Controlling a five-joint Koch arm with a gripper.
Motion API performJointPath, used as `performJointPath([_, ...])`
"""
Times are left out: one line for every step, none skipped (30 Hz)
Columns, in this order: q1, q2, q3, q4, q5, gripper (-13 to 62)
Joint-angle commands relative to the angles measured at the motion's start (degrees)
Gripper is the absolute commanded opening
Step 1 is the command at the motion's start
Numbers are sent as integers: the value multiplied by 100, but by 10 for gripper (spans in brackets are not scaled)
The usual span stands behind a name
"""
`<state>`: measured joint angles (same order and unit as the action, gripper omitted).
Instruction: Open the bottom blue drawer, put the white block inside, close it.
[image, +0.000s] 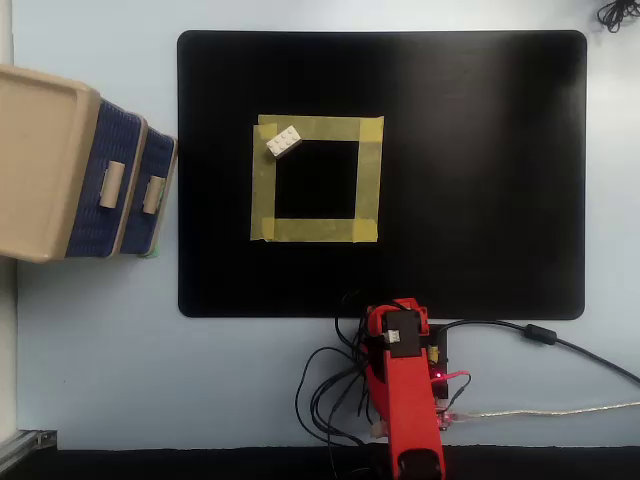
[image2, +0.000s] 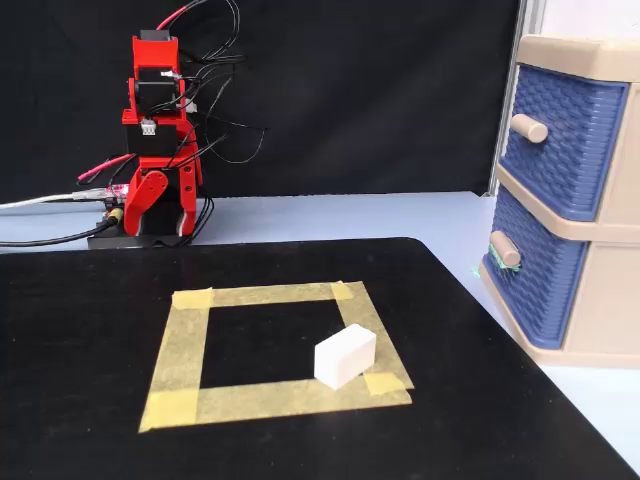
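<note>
Overhead view: the red Koch arm (image: 405, 400) sits folded at the near edge of the bench (image: 90, 340), just off the black mat (image: 480, 180), with its end effector (image: 398, 325) tucked against the arm body; neither view resolves the two jaws, so whether they are spread or closed cannot be told, and nothing appears to be held. The white block (image: 284, 141) lies studs-up on one corner of the yellow tape square (image: 316, 231), the corner toward the far-left of the bench in this view. At the left edge stands the beige cabinet (image: 40, 160); the bottom blue drawer (image: 158, 195) and the upper blue drawer (image: 112, 180) both look fully shut, handles facing the mat. In the fixed view the cabinet appears at right, the lower drawer's beige handle (image2: 505, 247) low and near the mat's edge. Judged from this layout, no step is yet under way; opening the drawer comes first. The next move calls for unfolding the arm across the mat toward the left edge and bringing the jaws around the lower handle, not the upper one, before pulling outward.
</note>
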<state>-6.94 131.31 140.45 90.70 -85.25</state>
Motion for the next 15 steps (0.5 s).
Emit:
performJointPath([-88, 334, 132, 536, -44, 345])
performJointPath([-97, 334, 132, 545, -44, 345])
performJointPath([-97, 334, 132, 545, -44, 345])
performJointPath([-97, 334, 132, 545, -44, 345])
performJointPath([-97, 334, 132, 545, -44, 345])
performJointPath([-97, 334, 132, 545, -44, 345])
performJointPath([-97, 334, 132, 545, -44, 345])
performJointPath([-88, 334, 123, 545, -44, 345])
performJointPath([-97, 334, 132, 545, -44, 344])
performJointPath([-97, 334, 132, 545, -44, 343])
performJointPath([-97, 334, 123, 545, -53, 343])
performJointPath([-105, 334, 123, 536, -62, 342])
performJointPath([-105, 334, 105, 536, -62, 341])
performJointPath([-97, 334, 0, 554, -88, 340])
performJointPath([-79, 334, -466, 615, -105, 339])
